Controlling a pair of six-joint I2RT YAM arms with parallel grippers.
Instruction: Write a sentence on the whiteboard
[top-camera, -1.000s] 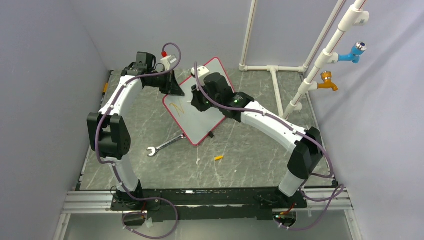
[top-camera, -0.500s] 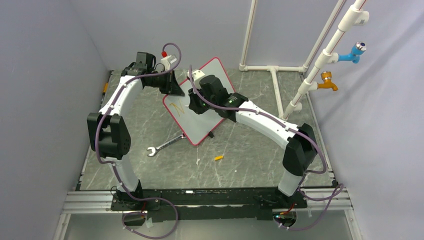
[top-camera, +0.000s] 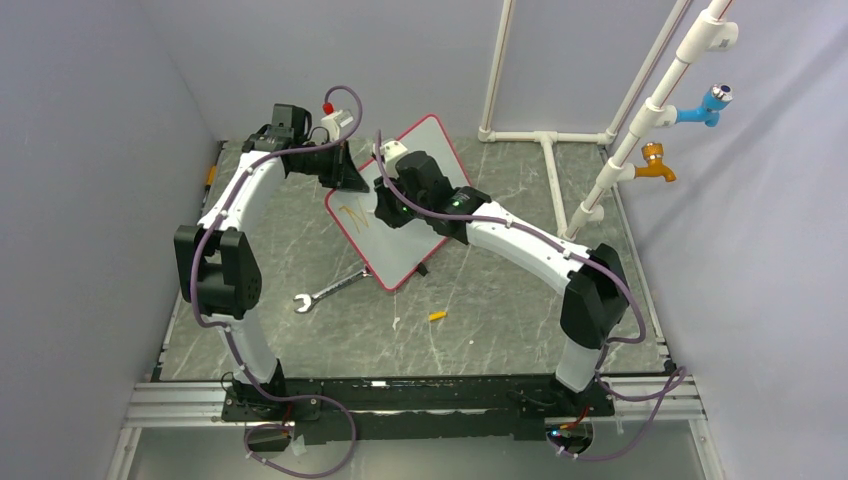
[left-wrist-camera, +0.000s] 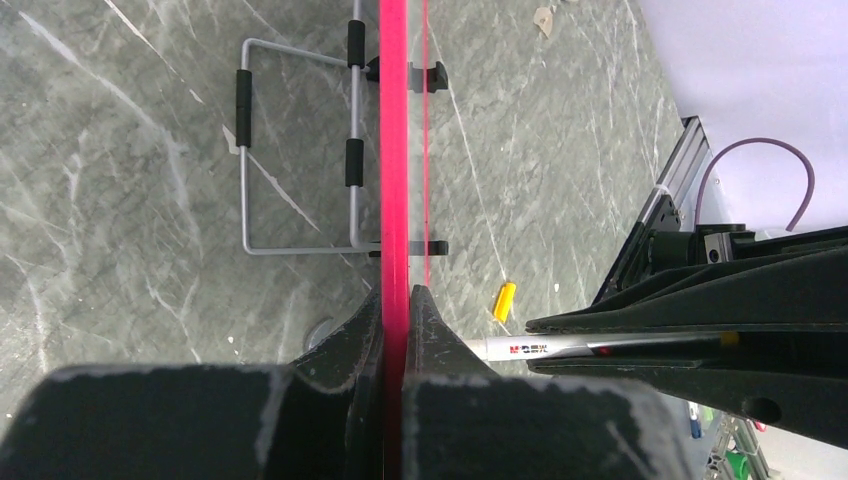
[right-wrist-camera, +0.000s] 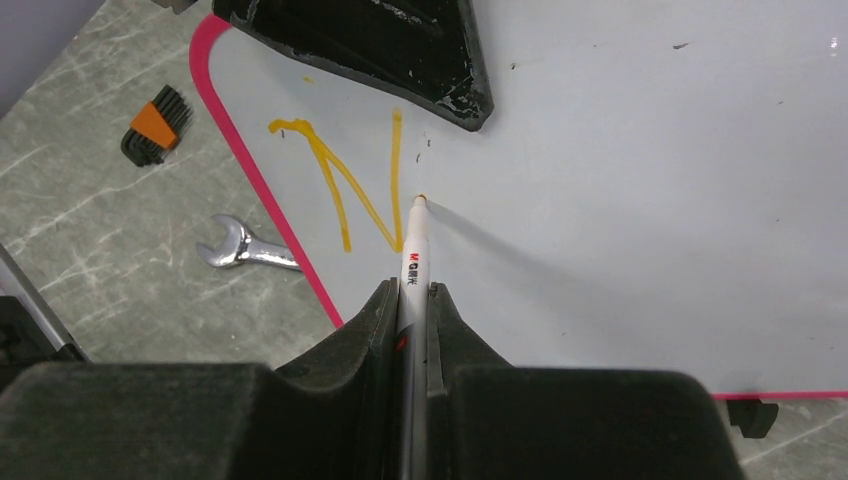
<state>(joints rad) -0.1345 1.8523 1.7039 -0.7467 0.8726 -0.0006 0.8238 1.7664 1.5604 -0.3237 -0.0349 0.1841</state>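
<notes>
The whiteboard (top-camera: 400, 255), white with a thin red frame, stands tilted on the table. My left gripper (left-wrist-camera: 397, 300) is shut on its red edge (left-wrist-camera: 394, 150), at the board's upper left (top-camera: 350, 178). My right gripper (right-wrist-camera: 412, 290) is shut on a white marker (right-wrist-camera: 414, 250), over the board's left part (top-camera: 385, 212). Of the sentence, only an orange letter "N" (right-wrist-camera: 345, 185) shows on the white surface (right-wrist-camera: 620, 200). The marker's orange tip (right-wrist-camera: 421, 198) sits at the board just right of the "N". The marker (left-wrist-camera: 530, 347) also shows in the left wrist view.
A silver wrench (top-camera: 330, 290) lies on the table by the board's lower left edge. An orange marker cap (top-camera: 437, 316) lies nearer the arm bases. A black and orange hex key set (right-wrist-camera: 155, 125) lies left of the board. White pipes with blue and orange taps (top-camera: 700, 105) stand at the right.
My right arm has moved slightly down the board with the marker. The left arm and the board have not moved.
</notes>
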